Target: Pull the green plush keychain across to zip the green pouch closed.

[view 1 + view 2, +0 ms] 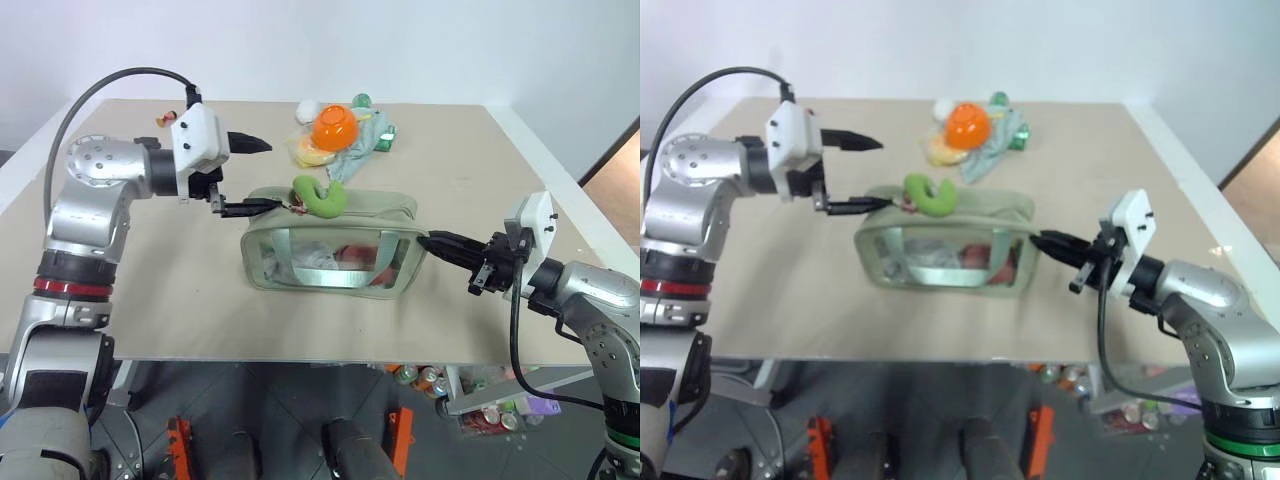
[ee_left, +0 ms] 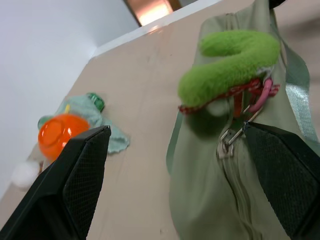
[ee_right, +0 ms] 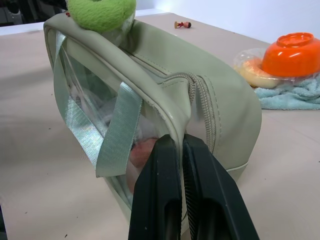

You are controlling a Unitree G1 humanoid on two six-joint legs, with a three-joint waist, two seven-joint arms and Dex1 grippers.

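Pouch (image 1: 330, 245) braced by the right gripper (image 1: 432, 241) pinching its right end; left gripper (image 1: 258, 176) spread beside the plush keychain (image 1: 321, 196).

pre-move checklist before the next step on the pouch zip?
1. Left pincer open: ok, fingers spread wide with nothing between them.
2. Green plush keychain released: ok, it lies on top of the green pouch, free of the fingers.
3. Zipper closed: not for the whole run; the stretch below the pull in the left wrist view looks zipped, but the end by the right pincer looks open.
4. Right pincer shut on the pouch's end: ok, fingers pinched at the seam.
5. Pouch upright on the table: ok.
6. Orange bowl and cloth away from the pouch: ok, apart behind it.
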